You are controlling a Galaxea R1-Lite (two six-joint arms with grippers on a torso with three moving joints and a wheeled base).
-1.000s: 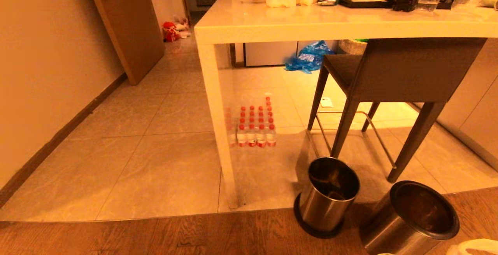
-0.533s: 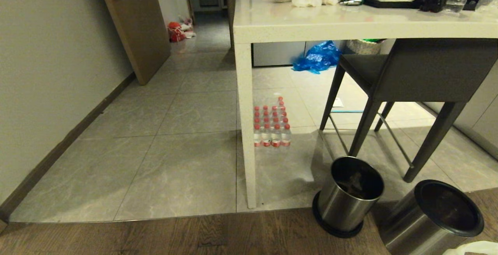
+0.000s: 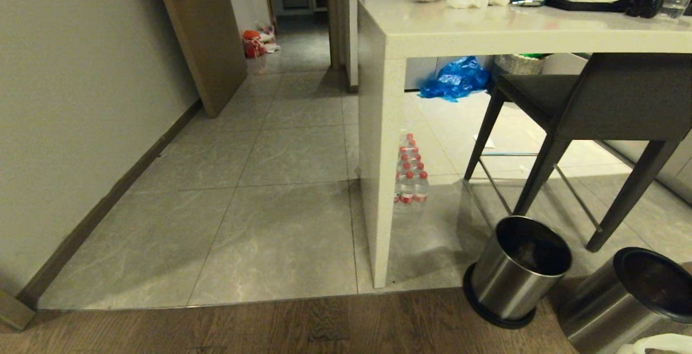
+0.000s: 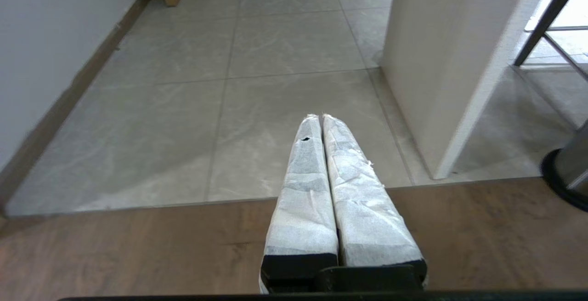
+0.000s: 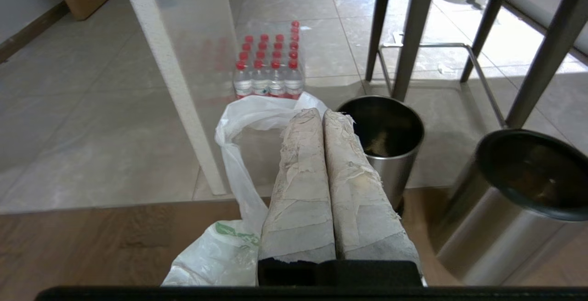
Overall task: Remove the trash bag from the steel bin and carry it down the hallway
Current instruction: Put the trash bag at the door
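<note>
The trash bag (image 5: pixel 211 257), thin white plastic with green print, hangs beside my right gripper (image 5: pixel 321 111), which is shut on its handle loop at the fingertips. A corner of the bag (image 3: pixel 657 343) shows at the bottom right of the head view. A steel bin (image 3: pixel 516 270) with a black base ring stands by the table leg, dark inside with no bag. A second steel bin (image 3: pixel 632 294) with a black top ring stands to its right. The hallway (image 3: pixel 281 181) of grey tiles runs ahead on the left. My left gripper (image 4: pixel 320 116) is shut on nothing above the floor.
A white table (image 3: pixel 486 29) with clutter on top and a dark chair (image 3: pixel 594 94) stand on the right. A pack of water bottles (image 3: pixel 411 175) and a blue bag (image 3: pixel 454 78) lie under it. A wooden door (image 3: pixel 205 35) lines the left wall.
The whole head view has slid to the right, so the camera has turned left toward the hallway. The bins and table have kept their places on the floor.
</note>
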